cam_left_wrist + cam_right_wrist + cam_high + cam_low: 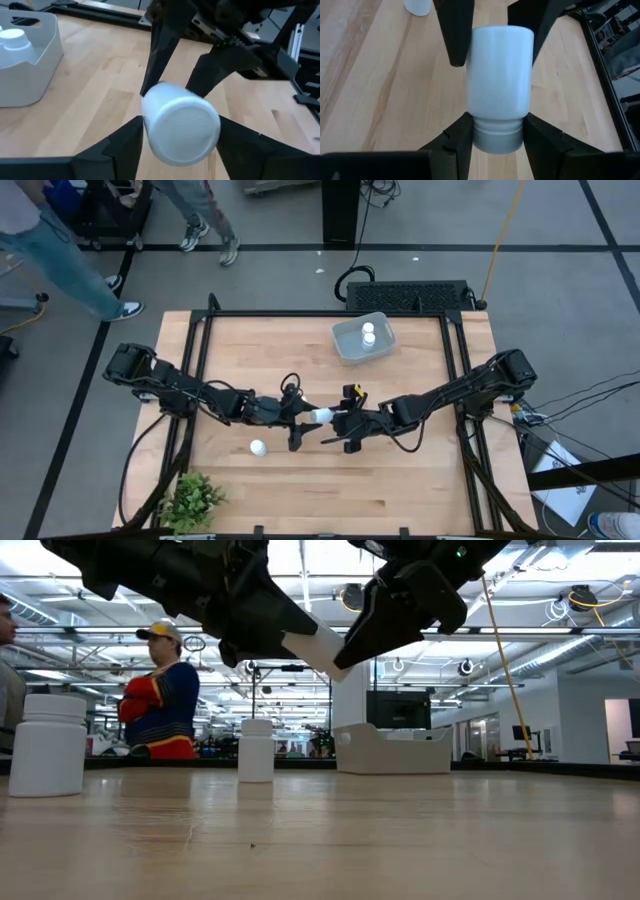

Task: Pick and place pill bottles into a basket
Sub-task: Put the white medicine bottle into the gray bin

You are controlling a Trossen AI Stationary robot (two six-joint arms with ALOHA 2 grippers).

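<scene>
Handover above worktop centre: pill bottle pinched sideways between left tool and right tool, both closed on it, well short of basket.

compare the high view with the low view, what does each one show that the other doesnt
Only the high view shows two pill bottles inside the basket and a small plant at the table's near edge. Only the low view shows that the handed-over bottle hangs well above the tabletop, and the face of a person beyond the table. Both show the left gripper and right gripper meeting on one bottle.
</scene>
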